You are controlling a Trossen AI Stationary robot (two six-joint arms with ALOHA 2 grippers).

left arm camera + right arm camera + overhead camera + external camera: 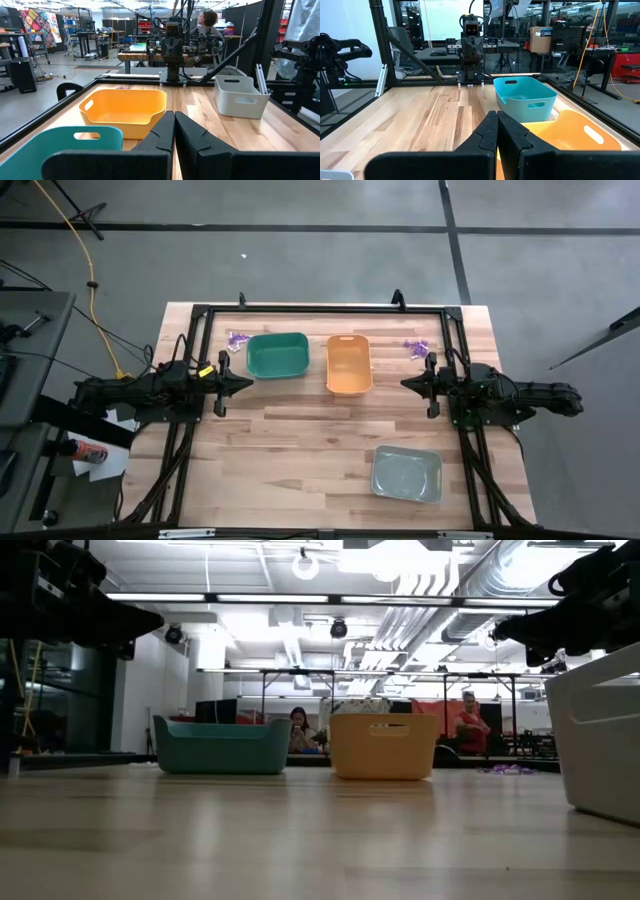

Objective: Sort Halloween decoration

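Two small heaps of purple Halloween decoration lie on the wooden table: one point(236, 339) at the far left beside the green bin point(277, 355), one point(417, 348) at the far right point(510, 769), right of the orange bin point(349, 363). My left gripper point(248, 383) hovers level at the table's left, shut and empty, its fingertips just in front of the green bin's near left corner. My right gripper point(405, 384) hovers level at the table's right, shut and empty, near the right heap. In the wrist views both pairs of fingers point(174, 120) point(497, 120) are pressed together.
A grey bin point(407, 473) stands near the table's front right. A black frame point(320, 308) runs along the far edge and down both sides. Bare wood lies between the two grippers and at the front left. People sit in the room beyond the table point(470, 725).
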